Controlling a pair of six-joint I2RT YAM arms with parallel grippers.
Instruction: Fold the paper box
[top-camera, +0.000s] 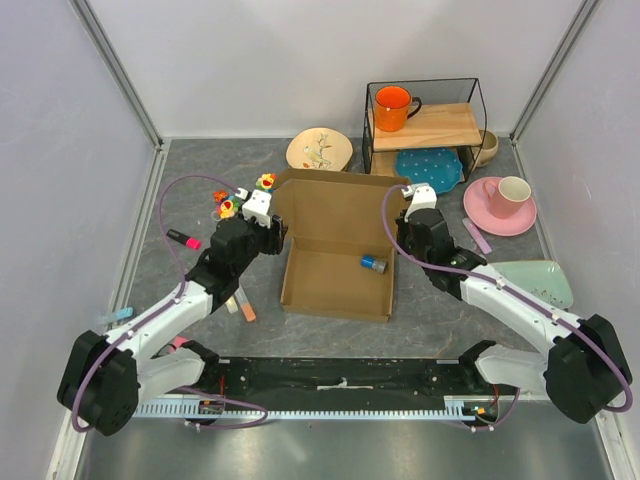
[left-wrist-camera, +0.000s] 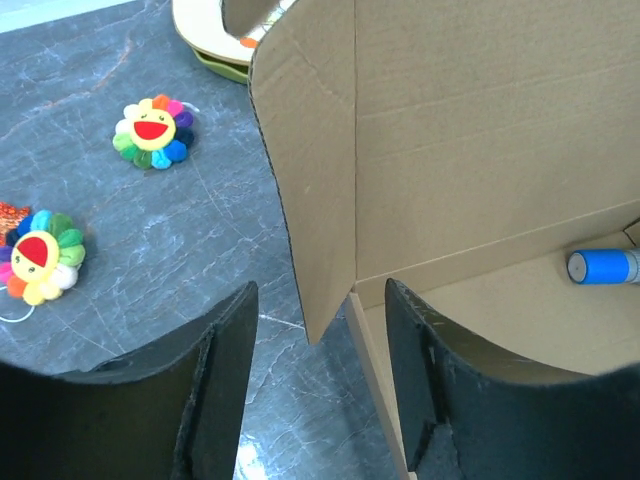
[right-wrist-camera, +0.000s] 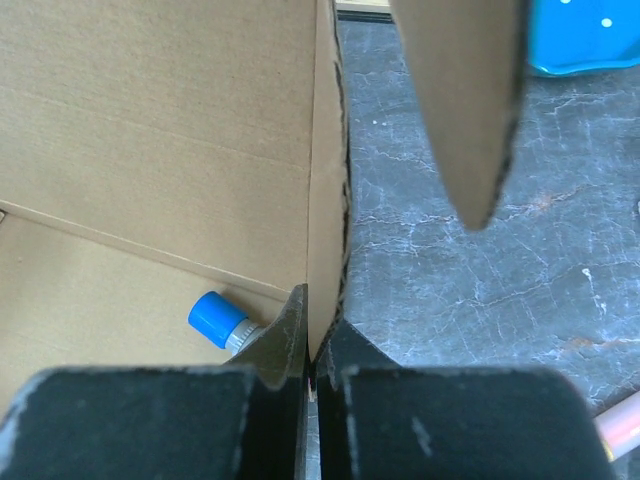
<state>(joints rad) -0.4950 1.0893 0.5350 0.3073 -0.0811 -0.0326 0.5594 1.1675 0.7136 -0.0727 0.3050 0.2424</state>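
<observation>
The paper box (top-camera: 340, 250) is a plain brown cardboard tray lying in the middle of the table, with its back panel and side flaps standing up. My left gripper (top-camera: 270, 228) is at the box's back left corner. It is open in the left wrist view (left-wrist-camera: 320, 300), and the left side flap (left-wrist-camera: 310, 170) hangs between the spread fingers without touching either. My right gripper (top-camera: 408, 218) is at the back right corner, shut on the right side flap (right-wrist-camera: 325, 200), whose edge is pinched between the fingers (right-wrist-camera: 290, 335). A small blue-capped tube (top-camera: 373, 264) lies inside the tray.
Behind the box are a cream plate (top-camera: 319, 150), a wire-framed wooden shelf (top-camera: 440, 125) carrying an orange mug (top-camera: 394, 106), and a blue plate (top-camera: 428, 168). A pink cup on a saucer (top-camera: 500, 203) and a green plate (top-camera: 535, 280) lie to the right. Flower toys (left-wrist-camera: 153, 130) and markers (top-camera: 183, 239) lie to the left.
</observation>
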